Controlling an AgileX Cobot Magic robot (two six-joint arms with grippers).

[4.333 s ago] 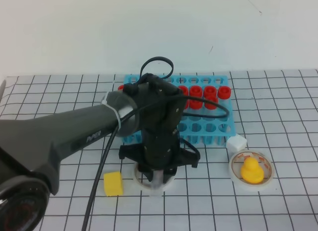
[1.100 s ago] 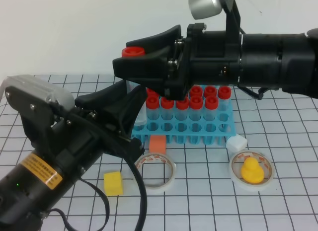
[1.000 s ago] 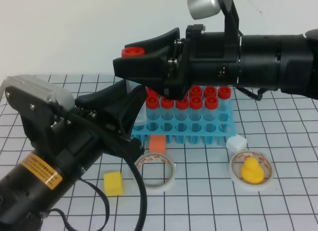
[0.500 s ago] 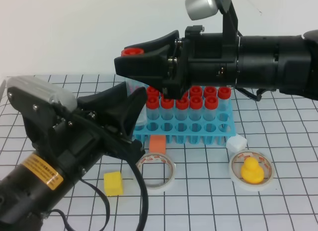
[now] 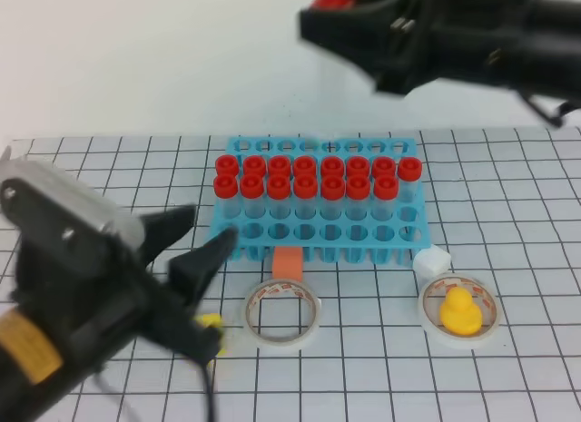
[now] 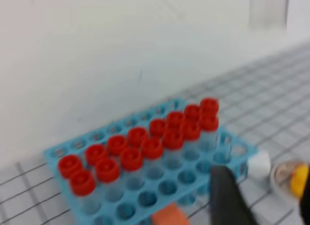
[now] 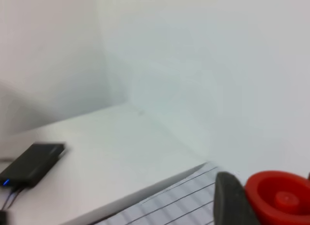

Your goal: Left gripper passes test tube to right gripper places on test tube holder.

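Observation:
My right gripper (image 5: 320, 21) hangs high above the table at the top right, shut on the test tube; its red cap (image 5: 337, 0) shows at the fingertips. In the right wrist view the test tube's cap (image 7: 281, 202) sits right beside a dark finger (image 7: 228, 202). The light blue test tube holder (image 5: 407, 233) stands mid-table with two rows of red-capped tubes (image 5: 305, 177) in it. Low at the left my left gripper (image 5: 194, 243) stands open and empty, short of the holder's front left corner. The left wrist view shows the holder (image 6: 145, 198) past a dark finger (image 6: 227, 196).
In front of the holder lie an orange cube (image 5: 288, 262), a white tape roll (image 5: 282, 312), a yellow cube (image 5: 211, 322), a white cube (image 5: 432, 260) and a second roll holding a yellow duck (image 5: 460, 311). A black device (image 7: 31, 162) lies off the gridded mat.
The right gripper has risen and moved right with the tube. The left gripper has let go, opened and drawn back down to the left, uncovering the holder.

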